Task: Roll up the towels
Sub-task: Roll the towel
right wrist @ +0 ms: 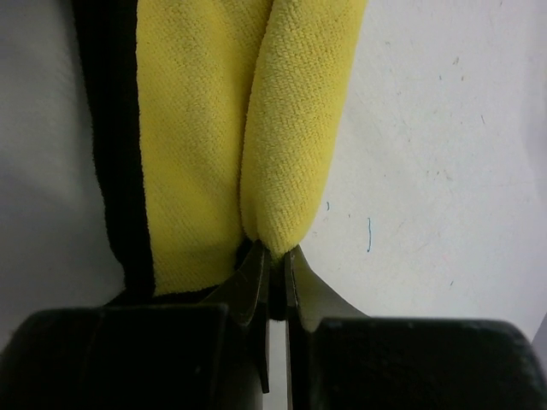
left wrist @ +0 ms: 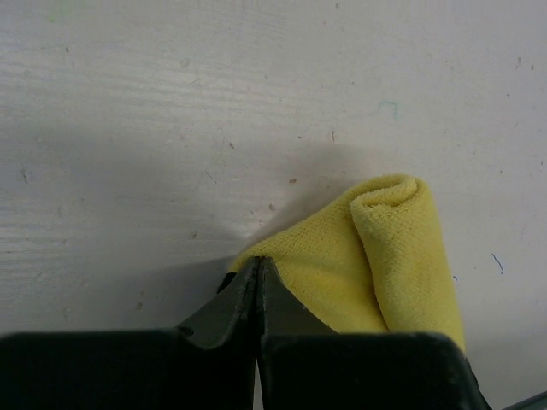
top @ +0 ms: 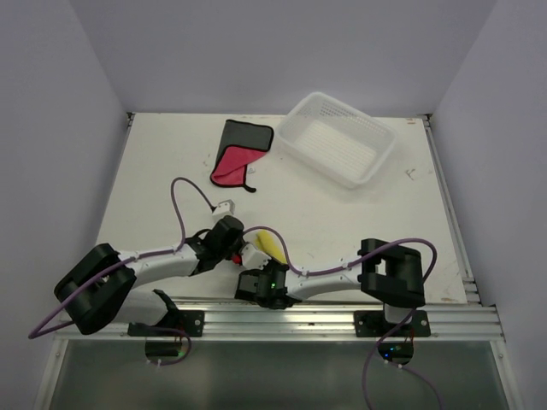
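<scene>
Far-side obstacles: basket [top: 291, 155], red towel [top: 238, 155]

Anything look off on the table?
Nothing spilled or damaged. The red-and-black towel at the far side is unrolled and lies loosely folded, with one flap turned over and a strap sticking out. The white basket beside it sits at an angle.

Soft, even overhead light is filling top view. Wrist cams are rendering yellow towel [right wrist: 291, 128] weave sharp; dim shadow is spreading across table [left wrist: 128, 196] beside it.
</scene>
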